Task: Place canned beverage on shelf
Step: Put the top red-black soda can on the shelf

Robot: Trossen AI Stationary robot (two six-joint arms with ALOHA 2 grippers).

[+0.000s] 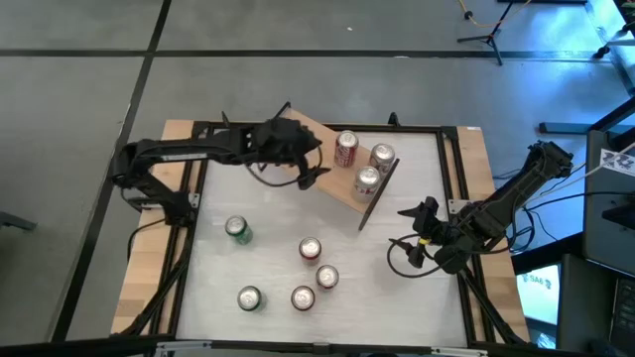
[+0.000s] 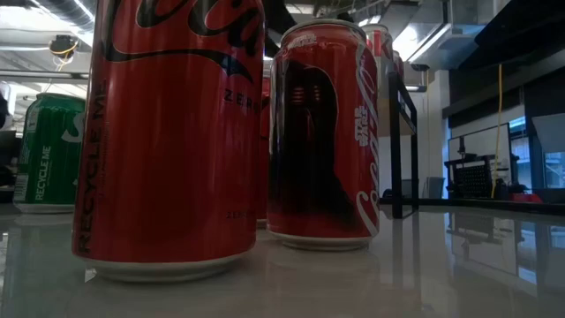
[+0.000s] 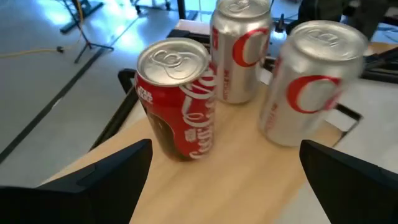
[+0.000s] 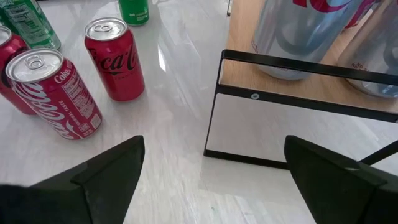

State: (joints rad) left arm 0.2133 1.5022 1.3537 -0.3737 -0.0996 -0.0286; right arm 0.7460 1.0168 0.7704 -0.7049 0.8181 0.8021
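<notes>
The shelf (image 1: 332, 169), a light-wood board on black legs, stands slantwise at the far middle of the table. On it stand a red can (image 3: 177, 99) and two silver cans (image 3: 239, 50) (image 3: 311, 81), each on its base. My left gripper (image 3: 227, 186) hovers open over the board's left end, short of the red can (image 1: 345, 149) and touching nothing. My right gripper (image 4: 217, 180) is open and empty at the right, in front of the shelf's black leg frame (image 4: 298, 81). Several more cans stand on the table in front.
On the white tabletop stand a green can (image 1: 236, 230), three red cans (image 1: 311, 250) (image 1: 326, 278) (image 1: 303, 297) and one more can (image 1: 249, 297). The low view is filled by two red cans (image 2: 168, 132) (image 2: 322, 132). A black frame (image 1: 451, 198) rims the table.
</notes>
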